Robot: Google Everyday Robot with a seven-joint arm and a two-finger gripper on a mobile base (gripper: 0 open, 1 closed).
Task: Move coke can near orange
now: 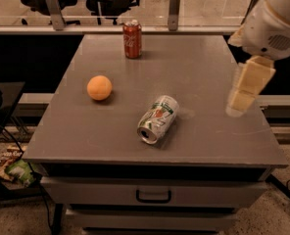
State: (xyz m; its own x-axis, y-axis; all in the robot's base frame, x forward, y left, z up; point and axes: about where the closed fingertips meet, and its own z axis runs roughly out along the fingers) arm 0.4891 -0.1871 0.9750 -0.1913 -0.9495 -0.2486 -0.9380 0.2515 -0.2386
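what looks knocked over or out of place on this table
The white-and-green can lies on its side near the front of the table, mouth toward the front edge; no spill shows. The coke can stands upright at the back, and the orange sits at the left. The gripper hangs above the right side.

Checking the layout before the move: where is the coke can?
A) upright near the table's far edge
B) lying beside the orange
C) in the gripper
A: the coke can stands upright near the far edge of the table, apart from the orange; the gripper hangs over the table's right side, away from it.
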